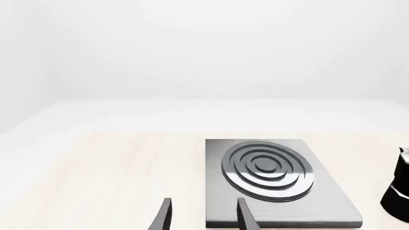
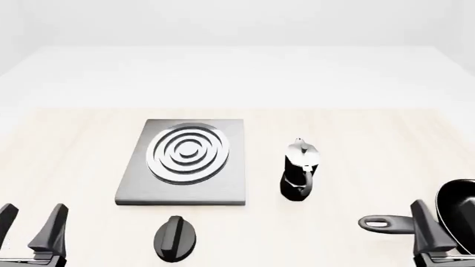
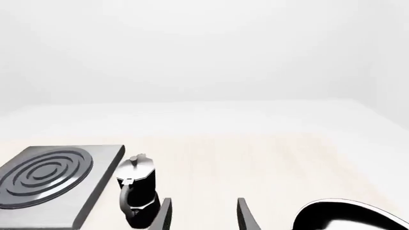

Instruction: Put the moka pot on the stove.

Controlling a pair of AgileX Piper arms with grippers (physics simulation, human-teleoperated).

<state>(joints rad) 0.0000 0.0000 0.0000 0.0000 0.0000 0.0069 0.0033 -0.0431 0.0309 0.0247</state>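
Observation:
The moka pot (image 2: 299, 169), black with a shiny silver lid, stands upright on the light wooden table, a short way right of the stove (image 2: 231, 183). The stove is a dark-grey slab with a silver ring burner, and nothing rests on it. My left gripper (image 2: 30, 225) is open at the near left, short of the stove's front edge (image 1: 319, 206), its fingers empty. My right gripper (image 3: 204, 215) is open at the near right, and the moka pot (image 3: 137, 189) stands just ahead and to its left. In the left wrist view only the pot's edge (image 1: 399, 191) shows.
A black oval knob (image 2: 175, 238) lies in front of the stove near the table's front edge. A black frying pan (image 2: 456, 208) sits at the near right, its long handle (image 2: 386, 223) pointing left beside my right gripper's finger (image 2: 426, 228).

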